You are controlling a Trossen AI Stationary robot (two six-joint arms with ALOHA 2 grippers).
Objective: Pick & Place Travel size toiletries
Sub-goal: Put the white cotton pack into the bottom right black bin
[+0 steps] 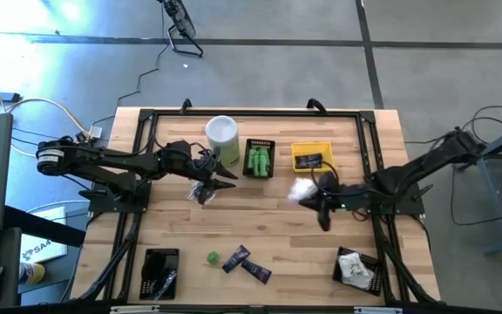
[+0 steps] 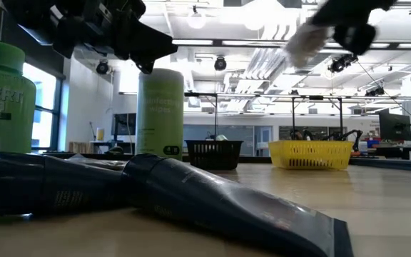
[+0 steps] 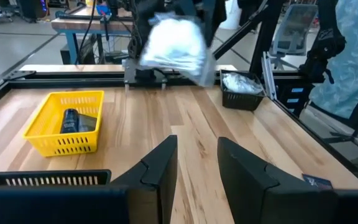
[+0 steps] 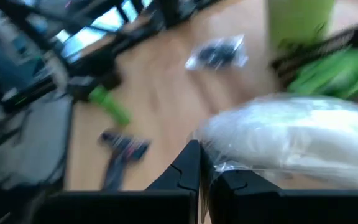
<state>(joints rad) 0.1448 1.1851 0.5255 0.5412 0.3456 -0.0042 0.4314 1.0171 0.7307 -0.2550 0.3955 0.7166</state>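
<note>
The soft, puffy white packet (image 4: 291, 140) was crinkly plastic. It hung above the wooden table (image 1: 260, 218), just beside the yellow mesh basket (image 1: 311, 157), pinched in the right gripper (image 4: 202, 163). The left gripper (image 3: 197, 163) hovered by the tall canister (image 1: 221, 133), fingers apart and empty.

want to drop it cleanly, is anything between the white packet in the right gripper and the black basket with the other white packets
Nothing visible. The right gripper holds the white packet above the table, and bare wood lies between it and the black basket at the near right corner.
</note>
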